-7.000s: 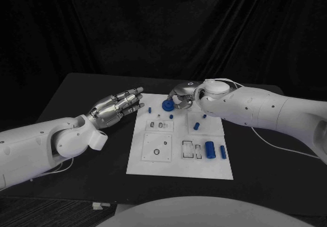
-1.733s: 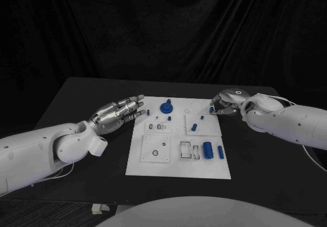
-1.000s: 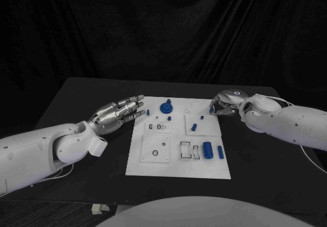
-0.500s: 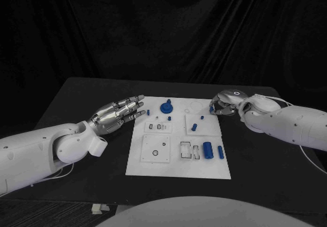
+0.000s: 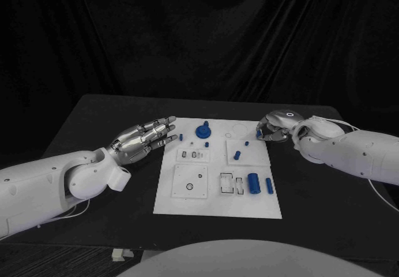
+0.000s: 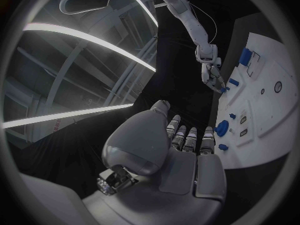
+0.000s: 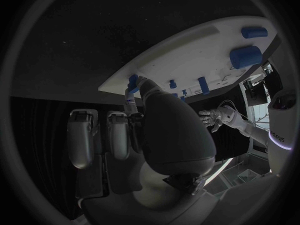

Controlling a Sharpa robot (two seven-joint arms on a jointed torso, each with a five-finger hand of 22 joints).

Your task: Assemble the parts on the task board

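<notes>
Small blue peg (image 5: 259, 133) sitting pinched in the right hand (image 5: 274, 127), fingers (image 7: 132, 97) clamped on it at the far right corner of the task board (image 5: 218, 205). Lying on the board toward its near right: two blue cylinders (image 5: 253, 184). Standing at the far edge: a blue knob (image 5: 203, 130). Hovering over the bench (image 5: 100, 115) just left of the board: the left hand (image 5: 141, 137), fingers extended, apart, holding nothing.
</notes>
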